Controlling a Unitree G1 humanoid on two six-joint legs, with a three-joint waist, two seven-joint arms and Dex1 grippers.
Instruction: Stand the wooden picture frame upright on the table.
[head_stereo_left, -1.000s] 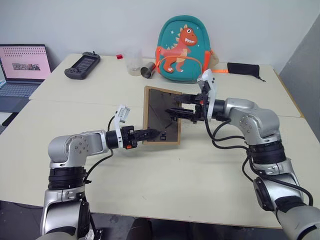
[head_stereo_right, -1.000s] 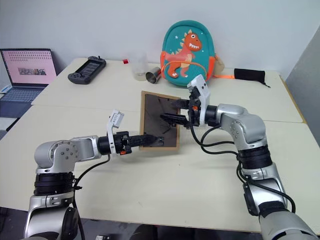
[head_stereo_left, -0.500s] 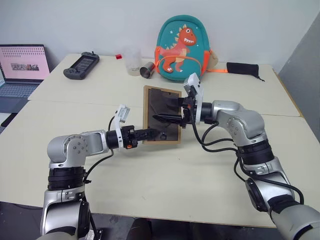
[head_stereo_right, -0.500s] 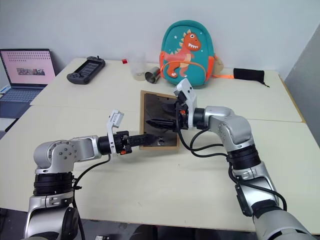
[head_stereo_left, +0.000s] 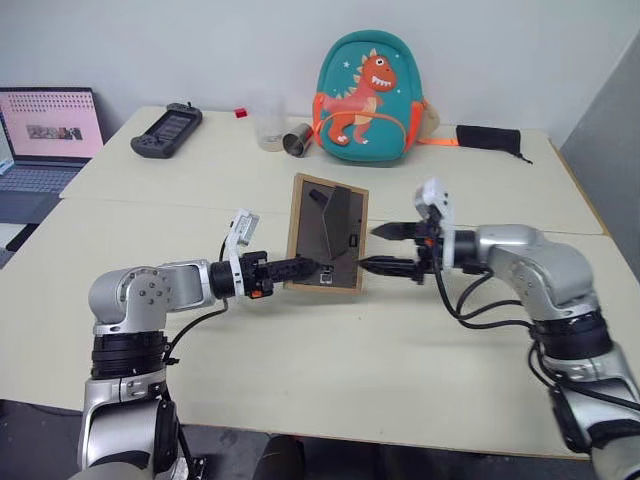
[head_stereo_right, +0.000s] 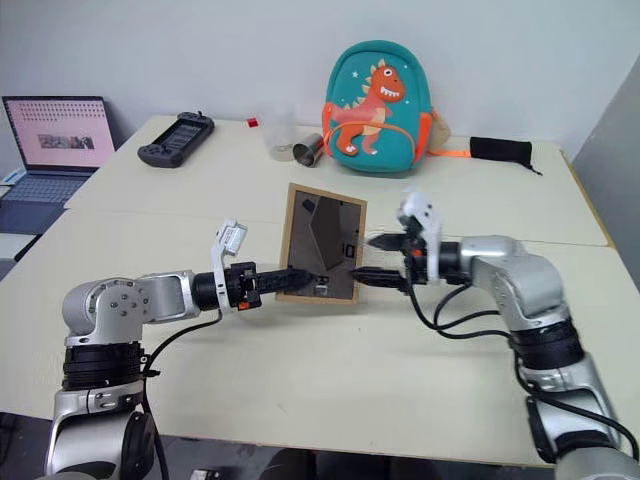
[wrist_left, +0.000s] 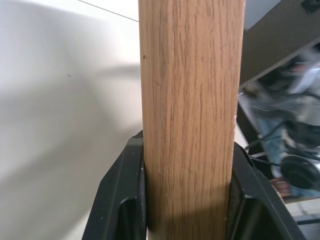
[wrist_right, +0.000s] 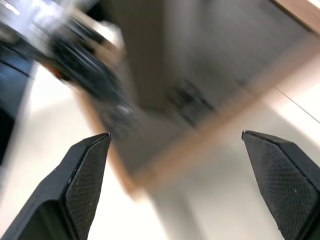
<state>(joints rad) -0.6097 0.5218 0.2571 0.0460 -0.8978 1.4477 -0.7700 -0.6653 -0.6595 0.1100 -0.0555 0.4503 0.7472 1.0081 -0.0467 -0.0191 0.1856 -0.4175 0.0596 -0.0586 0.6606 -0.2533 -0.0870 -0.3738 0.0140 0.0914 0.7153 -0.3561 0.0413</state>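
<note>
- Pale table (head_stereo_left: 330, 350) with a seam — laptop (head_stereo_left: 45, 135) and dinosaur backpack (head_stereo_left: 365, 95) at the far edge.
- Wooden picture frame (head_stereo_left: 328, 232) is held above mid-table, back panel showing.
- Left gripper (head_stereo_left: 305, 266) clamps its lower edge.
- Right gripper (head_stereo_left: 385, 248) — fingers spread wide, just beside the frame.

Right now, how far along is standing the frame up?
Done: the small light-wood picture frame is raised, its fold-out stand swung out. In hand: left gripper clamps its lower edge; right gripper is open beside it. Left: set it on the cream table and let go.

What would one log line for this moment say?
frame: wooden picture frame held tilted above table, back and stand showing | left fingers: clamped on its lower edge | right fingers: open, beside it
</note>
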